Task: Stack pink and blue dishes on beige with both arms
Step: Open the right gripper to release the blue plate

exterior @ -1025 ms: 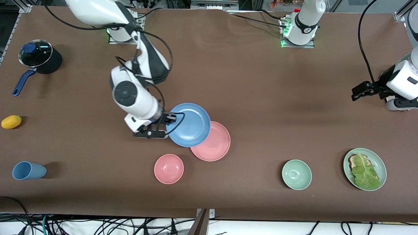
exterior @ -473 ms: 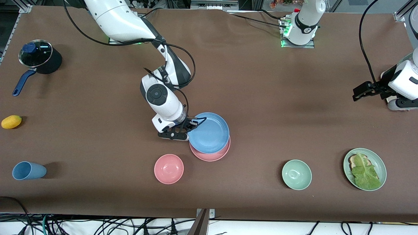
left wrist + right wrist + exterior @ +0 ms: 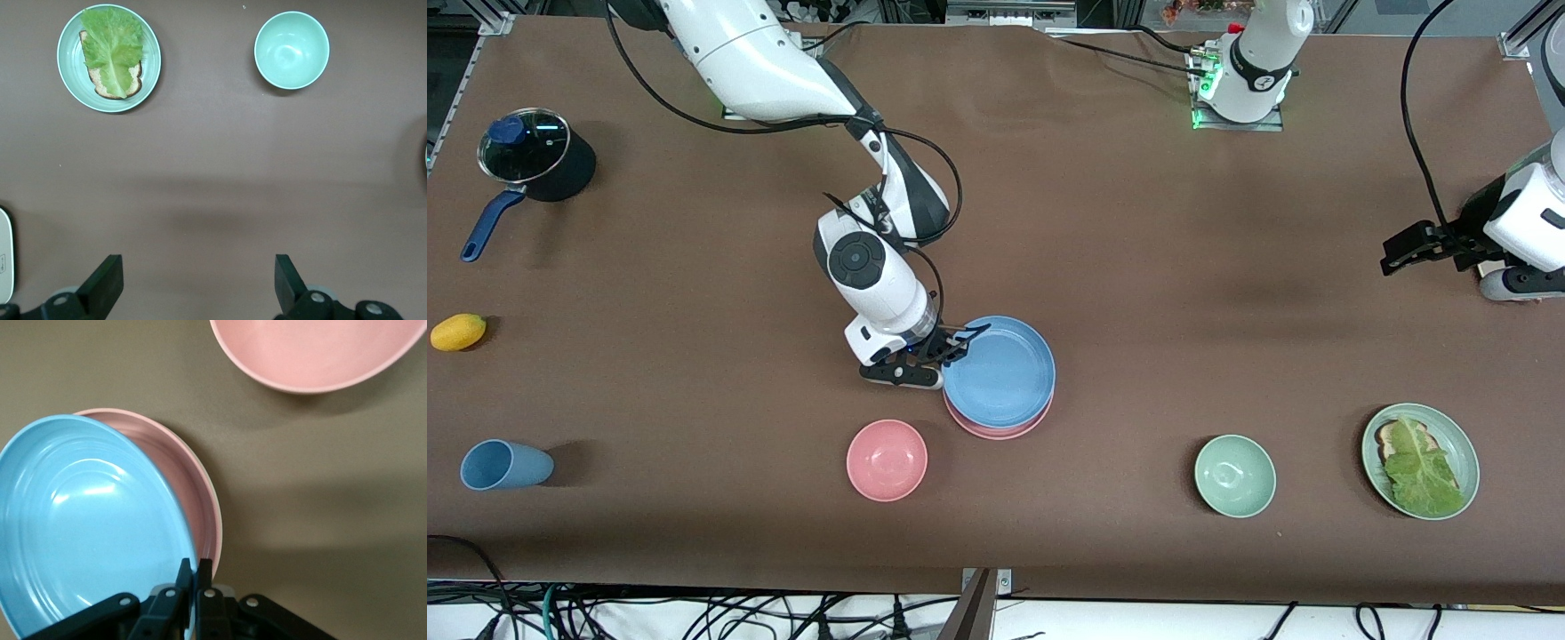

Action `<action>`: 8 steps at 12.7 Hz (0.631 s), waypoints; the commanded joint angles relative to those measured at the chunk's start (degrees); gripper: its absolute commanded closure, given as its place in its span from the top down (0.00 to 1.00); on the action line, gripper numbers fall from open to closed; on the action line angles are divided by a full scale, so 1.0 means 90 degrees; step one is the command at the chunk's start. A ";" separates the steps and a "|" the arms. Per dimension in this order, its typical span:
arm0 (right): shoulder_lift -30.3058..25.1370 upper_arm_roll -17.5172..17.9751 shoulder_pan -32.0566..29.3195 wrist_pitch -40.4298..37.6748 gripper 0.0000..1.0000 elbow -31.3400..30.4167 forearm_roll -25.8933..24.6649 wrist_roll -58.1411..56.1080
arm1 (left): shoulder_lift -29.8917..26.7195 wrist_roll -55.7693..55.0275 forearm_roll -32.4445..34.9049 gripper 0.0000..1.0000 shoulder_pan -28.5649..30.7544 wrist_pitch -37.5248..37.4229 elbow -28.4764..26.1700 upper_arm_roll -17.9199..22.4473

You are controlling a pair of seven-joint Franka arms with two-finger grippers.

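Note:
My right gripper (image 3: 953, 348) is shut on the rim of the blue plate (image 3: 1000, 373), on the side toward the right arm's end of the table. The blue plate sits almost squarely over the pink plate (image 3: 996, 430), and only a pink crescent shows nearer the front camera. In the right wrist view the blue plate (image 3: 87, 520) tilts over the pink plate (image 3: 193, 487), with the right gripper (image 3: 195, 568) pinching its edge. A thin pale edge (image 3: 219, 523) lines the pink rim; otherwise the beige plate is hidden. My left gripper (image 3: 1392, 253) (image 3: 197, 287) waits open at the left arm's end, holding nothing.
A pink bowl (image 3: 887, 460) (image 3: 320, 353) sits close to the stack, nearer the front camera. A pale green bowl (image 3: 1234, 476) (image 3: 291, 49) and a green plate of bread and lettuce (image 3: 1420, 460) (image 3: 109, 58) lie toward the left arm's end. A blue cup (image 3: 505, 465), yellow fruit (image 3: 458, 332) and lidded pot (image 3: 534, 160) lie toward the right arm's end.
My right gripper has carried the blue plate toward the left arm's end of the table, from beside the pink plate to nearly squarely over it. The left arm has barely moved.

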 commanded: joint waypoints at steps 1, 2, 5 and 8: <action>0.0377 -0.0032 0.0047 0.0039 0.00 0.0540 -0.0073 0.0095 | -0.0063 0.0150 -0.0147 1.00 0.0030 0.0038 -0.0015 0.0018; 0.0386 -0.0032 0.0047 0.0048 0.00 0.0540 -0.0160 0.0105 | -0.0063 0.0150 -0.0147 1.00 0.0030 0.0038 -0.0015 0.0018; 0.0426 -0.0032 0.0047 0.0058 0.10 0.0540 -0.0190 0.0115 | -0.0063 0.0140 -0.0137 1.00 0.0030 0.0038 -0.0015 0.0018; 0.0406 -0.0051 0.0047 0.0049 0.57 0.0540 -0.0258 0.0086 | -0.0063 0.0111 -0.0137 1.00 0.0021 0.0038 -0.0015 0.0008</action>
